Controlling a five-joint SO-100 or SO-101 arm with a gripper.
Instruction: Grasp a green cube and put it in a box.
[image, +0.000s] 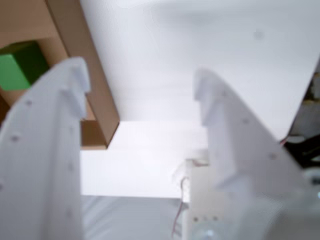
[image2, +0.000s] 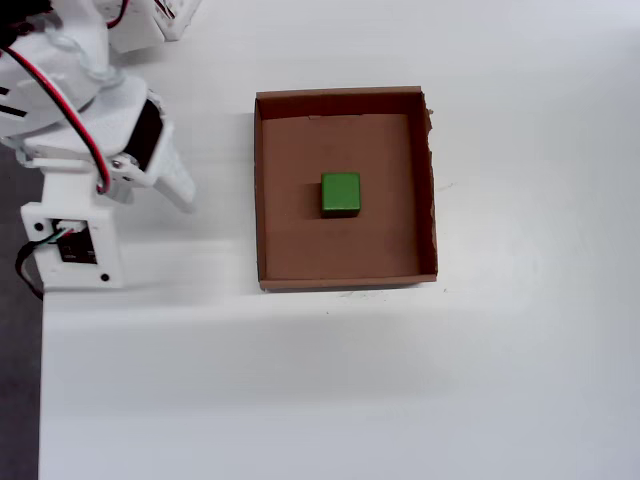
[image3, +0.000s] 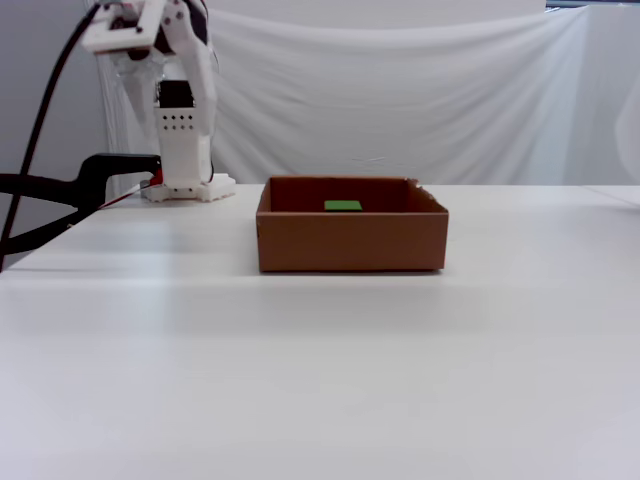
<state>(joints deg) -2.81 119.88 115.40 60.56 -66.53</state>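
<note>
The green cube (image2: 340, 194) rests on the floor of the brown cardboard box (image2: 346, 272), near its middle. From the fixed view only the green cube's top (image3: 343, 206) shows above the box's front wall (image3: 350, 242). My white gripper (image: 142, 80) stands open with nothing between its fingers. It hangs outside the box, with the box wall (image: 95, 85) and the green cube (image: 17, 67) at the upper left of the wrist view. In the overhead view the gripper (image2: 183, 196) is left of the box, apart from it.
The arm's base (image2: 70, 250) stands at the table's left edge in the overhead view. A black clamp (image3: 100, 175) and cable sit at the far left in the fixed view. A white cloth hangs behind the white table (image3: 320, 380).
</note>
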